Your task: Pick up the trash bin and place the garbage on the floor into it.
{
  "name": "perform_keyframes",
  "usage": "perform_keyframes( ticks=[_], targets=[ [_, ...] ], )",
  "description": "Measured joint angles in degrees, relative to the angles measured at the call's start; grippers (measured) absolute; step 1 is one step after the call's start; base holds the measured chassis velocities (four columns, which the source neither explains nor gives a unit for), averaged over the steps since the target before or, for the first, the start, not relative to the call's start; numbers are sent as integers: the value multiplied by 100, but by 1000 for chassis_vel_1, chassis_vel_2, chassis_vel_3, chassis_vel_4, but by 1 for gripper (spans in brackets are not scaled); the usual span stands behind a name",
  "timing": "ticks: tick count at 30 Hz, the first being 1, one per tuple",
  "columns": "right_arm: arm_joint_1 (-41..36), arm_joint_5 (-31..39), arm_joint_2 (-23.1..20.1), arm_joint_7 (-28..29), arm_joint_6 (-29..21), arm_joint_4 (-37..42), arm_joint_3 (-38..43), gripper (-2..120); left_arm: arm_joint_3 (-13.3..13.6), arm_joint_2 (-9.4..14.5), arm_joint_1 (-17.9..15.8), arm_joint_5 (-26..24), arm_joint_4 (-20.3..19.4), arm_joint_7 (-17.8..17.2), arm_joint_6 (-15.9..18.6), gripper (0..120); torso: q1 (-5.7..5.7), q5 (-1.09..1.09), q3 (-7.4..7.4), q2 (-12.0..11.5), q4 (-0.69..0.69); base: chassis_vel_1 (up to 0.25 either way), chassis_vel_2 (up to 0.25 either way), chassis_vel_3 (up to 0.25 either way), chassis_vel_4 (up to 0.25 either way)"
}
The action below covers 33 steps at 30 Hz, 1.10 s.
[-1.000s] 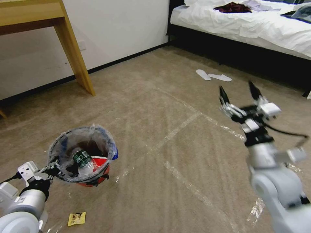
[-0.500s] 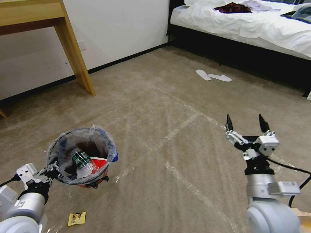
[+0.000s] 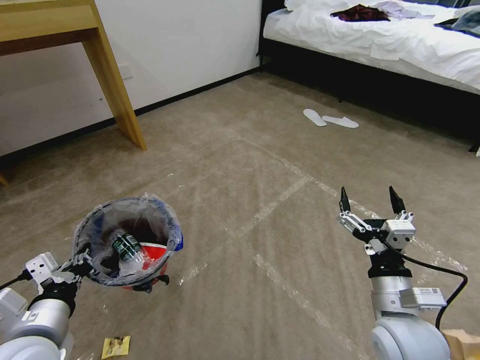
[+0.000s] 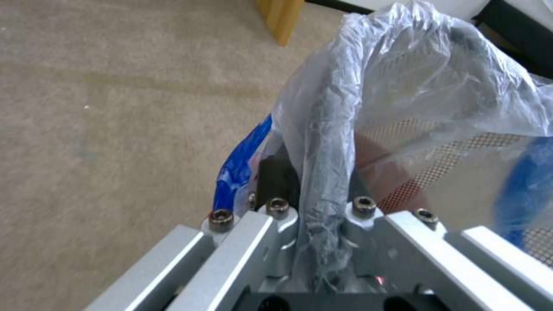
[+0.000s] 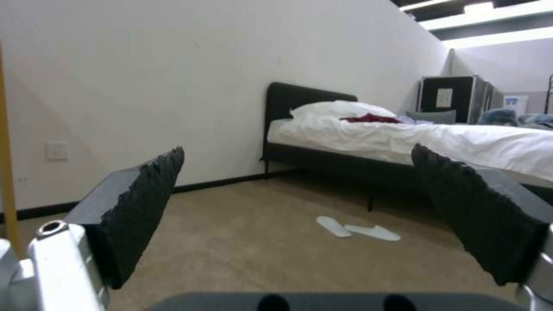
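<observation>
The trash bin, a red-orange bucket lined with clear plastic, hangs just above the floor at the near left. My left gripper is shut on its rim; in the left wrist view the fingers pinch the bagged rim. Inside the bin lie a green-labelled bottle and a red-and-white carton. More garbage lies on the carpet: a small yellow wrapper in front of the bin and a brown paper piece at the near right. My right gripper is open and holds nothing, pointing forward above the carpet.
A wooden table leg stands at the far left by the white wall. A bed with white sheets fills the far right, with two white slippers on the carpet before it. Shiny tape lines cross the carpet.
My right arm has dropped from a raised pose and pulled back nearer to me, its gripper still open. The bin stays held by the left gripper, a little lower in view.
</observation>
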Motion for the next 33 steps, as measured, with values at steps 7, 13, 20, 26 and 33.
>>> perform_keyframes(
  ticks=[7, 13, 20, 26, 33],
  targets=[
    [-2, -36, 13, -11, 41, -48, -43, 100, -31, -24, 79, 2, -58, 9, -15, 2, 1, 1, 0, 0, 1, -148, 146, 153, -153],
    [-6, -36, -16, -18, 53, -65, -20, 100, -37, -33, 90, 2, -71, 9, -18, 2, 0, 1, -2, 0, 0, -116, 119, 124, -128],
    [7, -32, -34, -50, 85, -108, -3, 100, -22, -56, 94, 24, -73, 9, -22, 2, 0, -1, -1, 0, 0, -164, 178, 167, -165],
    [18, -37, -38, -58, 96, -133, -16, 100, -45, -27, 124, 13, -88, 7, -23, 2, -1, 2, -1, 0, 2, -230, 209, 227, -226],
    [19, -70, -40, -59, 127, -203, -27, 100, -23, -12, 91, 5, -39, 2, -22, 2, 0, 1, -1, 0, 1, -230, 238, 240, -230]
  ],
)
